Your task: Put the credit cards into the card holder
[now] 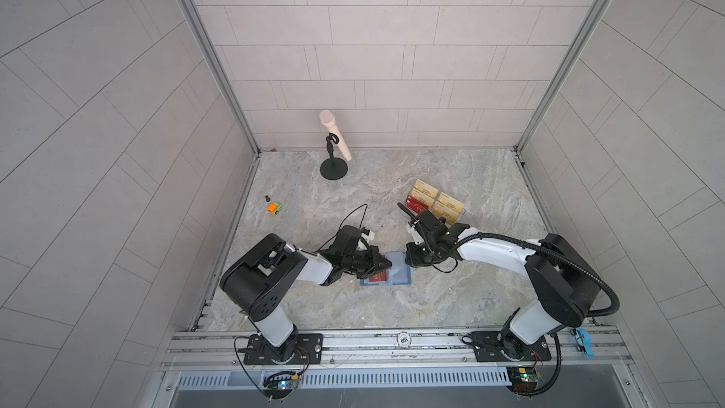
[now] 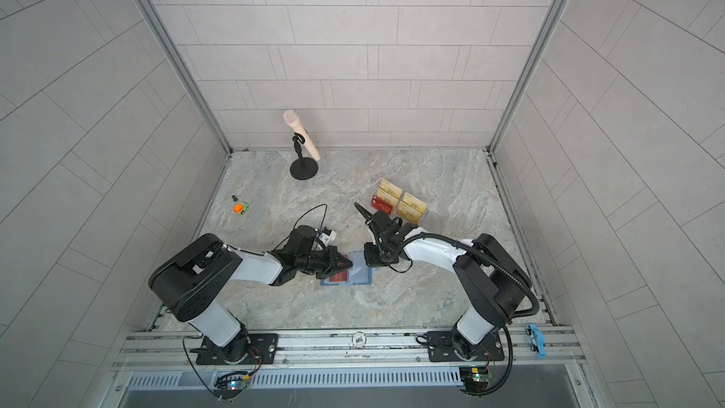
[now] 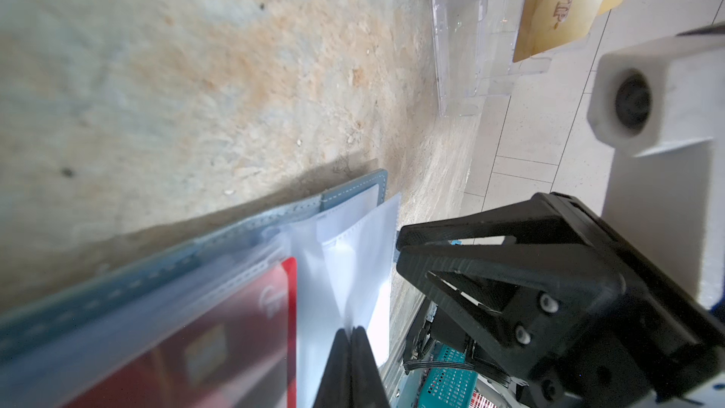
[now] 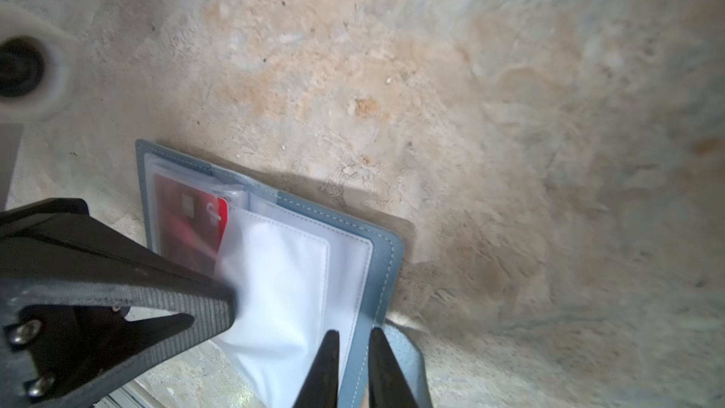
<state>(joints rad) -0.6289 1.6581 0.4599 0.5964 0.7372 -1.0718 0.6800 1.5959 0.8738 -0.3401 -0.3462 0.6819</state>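
One red card (image 1: 378,277) already sits sleeved in the open card holder (image 1: 399,270), which in both top views lies on the table (image 1: 353,308) between your arms; more credit cards (image 1: 418,202) wait beside the pale gold cards (image 1: 449,204). Your left wrist view shows the left gripper (image 3: 350,330) with fingers shut, pinching a clear sleeve (image 3: 353,253). Your right wrist view shows the right gripper (image 4: 354,333) with fingers slightly apart, seemingly clamping the holder's cover edge. You look early on: further cards remain to fetch.

Marble table (image 1: 451,296): mic stand (image 1: 334,170) at 11 o'clock, toy car (image 1: 275,208) at 10, card stand (image 1: 439,204) at 2, open wallet (image 1: 396,272) just off centre toward 6.
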